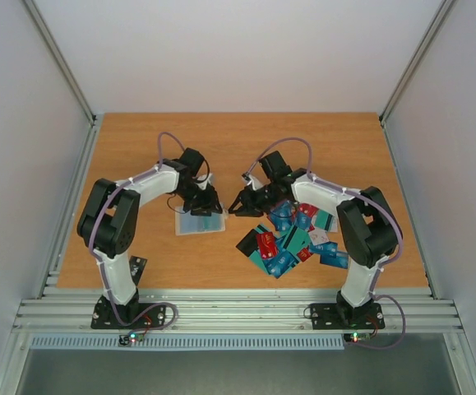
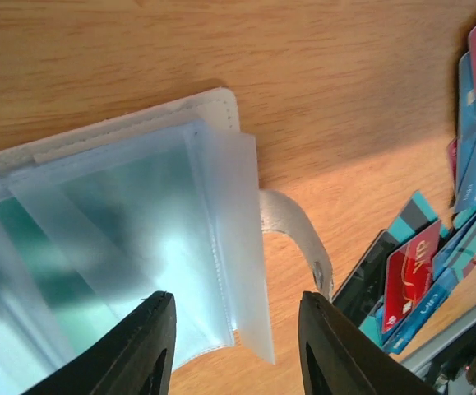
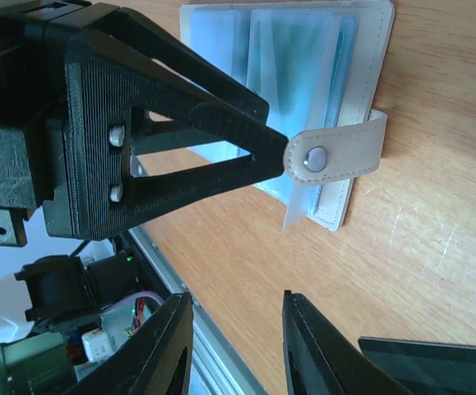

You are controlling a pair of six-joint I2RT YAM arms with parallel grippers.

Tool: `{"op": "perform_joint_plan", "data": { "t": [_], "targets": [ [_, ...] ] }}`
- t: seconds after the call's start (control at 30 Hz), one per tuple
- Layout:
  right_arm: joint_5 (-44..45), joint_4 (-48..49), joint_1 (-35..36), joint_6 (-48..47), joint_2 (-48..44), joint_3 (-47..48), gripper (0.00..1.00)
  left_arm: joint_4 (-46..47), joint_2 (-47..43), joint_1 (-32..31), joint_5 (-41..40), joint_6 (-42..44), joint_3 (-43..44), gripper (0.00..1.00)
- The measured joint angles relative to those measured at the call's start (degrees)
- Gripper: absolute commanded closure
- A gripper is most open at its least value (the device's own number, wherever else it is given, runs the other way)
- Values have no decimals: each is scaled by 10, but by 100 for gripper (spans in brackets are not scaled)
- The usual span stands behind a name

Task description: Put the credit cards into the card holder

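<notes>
The cream card holder lies open on the table, its clear sleeves fanned out over a teal card. My left gripper hovers over the holder's edge with its jaws apart. The free edge of one sleeve stands between them without being pinched. The clasp strap curls off to the side. My right gripper is open over bare wood just right of the holder, with nothing between its fingers. The credit cards lie in a teal, blue and red heap under the right arm.
In the right wrist view a finger of the left gripper crosses in front of the holder and reaches its clasp. A black card lies close to the right gripper. The table's metal front rail runs along the near edge.
</notes>
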Motion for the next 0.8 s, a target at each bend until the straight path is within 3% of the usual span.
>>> {"op": "perform_joint_plan", "data": {
  "t": [0.3,0.53,0.8],
  "targets": [
    [5,-30,-11,-3,-44,0,68,-23,-19,0,-7,-7,13,49],
    [58,-78,-24,-22,-116,-20,66,-40,-110,-8,-35,4,7,49],
    [169,-179,-49,2,-202,-96,56,-22,-127,-100,-23,23,-15,51]
  ]
}}
